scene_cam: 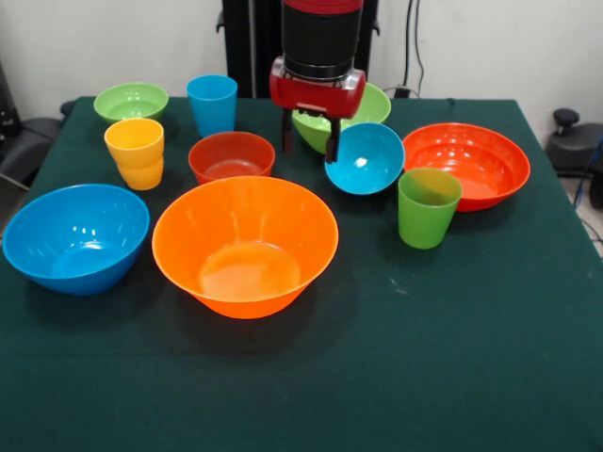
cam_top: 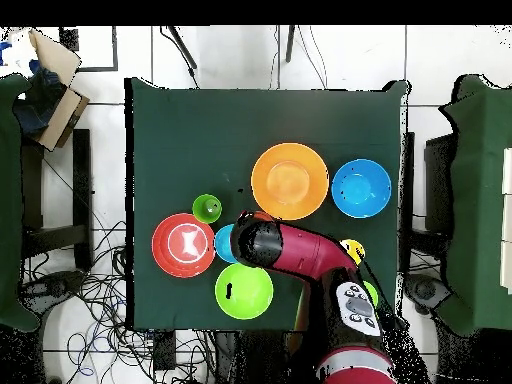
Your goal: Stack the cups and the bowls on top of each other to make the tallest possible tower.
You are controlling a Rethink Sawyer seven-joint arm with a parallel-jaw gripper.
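Here the claw hangs under the red and black arm, two dark fingers pointing down. One finger hangs at the rim of a small glossy teal-blue plastic bowl, which sits tilted, its opening turned toward the camera. The other finger stands apart, clear of that rim.

Just behind the claw: a lime-green plastic bowl, partly hidden by the wrist, also tipped. Beside the teal bowl, a wide shallow red-orange bowl, upright; in front of both, touching neither, a green plastic cup. On the other side of the claw, a small red bowl, then a yellow-orange cup, which looks like two cups nested. Further back, a blue cup and a small shallow green bowl.

Nearest the camera, the large orange bowl and, beside it, a large blue bowl, both upright and empty.

All rests on a dark green tablecloth. No tower stands beyond the nested cups; each other piece sits apart on the cloth. From overhead the arm covers part of the teal bowl.
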